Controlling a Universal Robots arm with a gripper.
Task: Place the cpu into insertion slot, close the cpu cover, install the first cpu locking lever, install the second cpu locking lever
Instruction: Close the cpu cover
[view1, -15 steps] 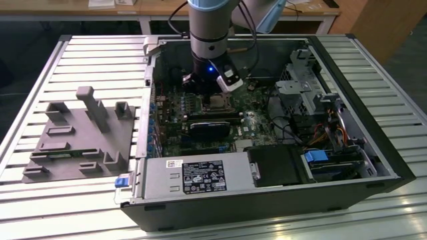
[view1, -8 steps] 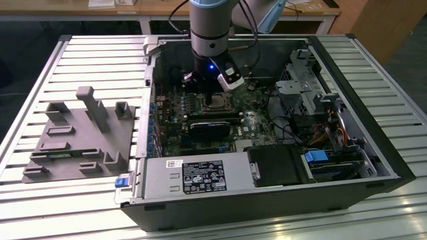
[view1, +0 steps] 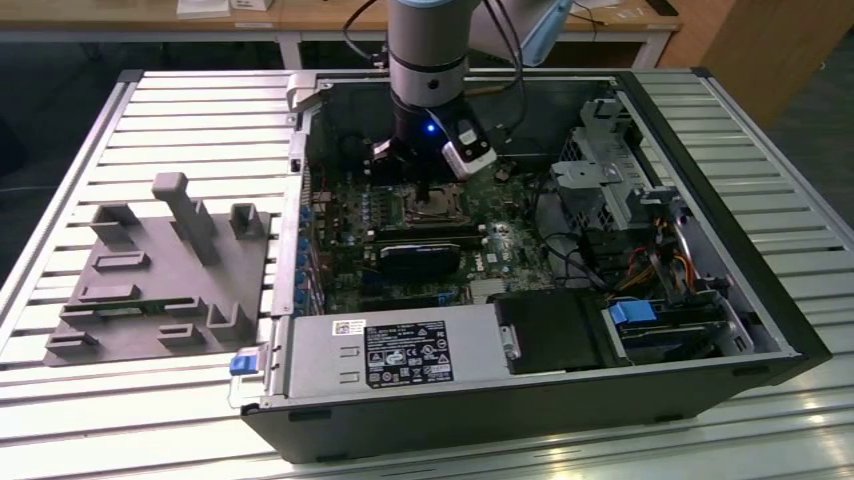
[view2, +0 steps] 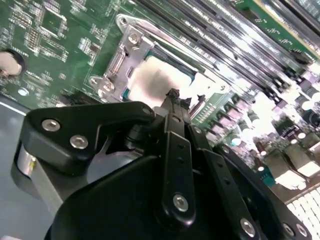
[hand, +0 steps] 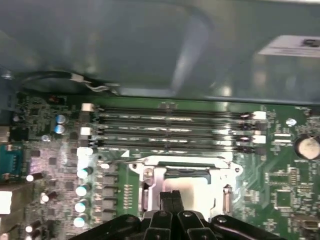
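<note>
The cpu (hand: 192, 187) (view2: 155, 82) lies flat in the insertion slot (view1: 435, 210) on the green board, its pale metal top showing. The silver cpu cover (hand: 150, 175) (view2: 125, 50) lies down around it as a frame. My gripper (hand: 171, 197) (view2: 172, 95) (view1: 424, 192) hangs straight over the socket. Its two black fingers are pressed together with nothing between them, and the tips sit just above the chip's edge. A thin metal lever (view2: 165, 42) runs along one side of the frame. I cannot tell whether it is latched.
Long black memory slots (hand: 170, 130) run beside the socket. The open case holds a power supply (view1: 400, 350), a drive cage (view1: 614, 170) and loose cables (view1: 587, 260). A grey plastic fixture (view1: 160, 270) stands on the slatted table at the exterior view's left.
</note>
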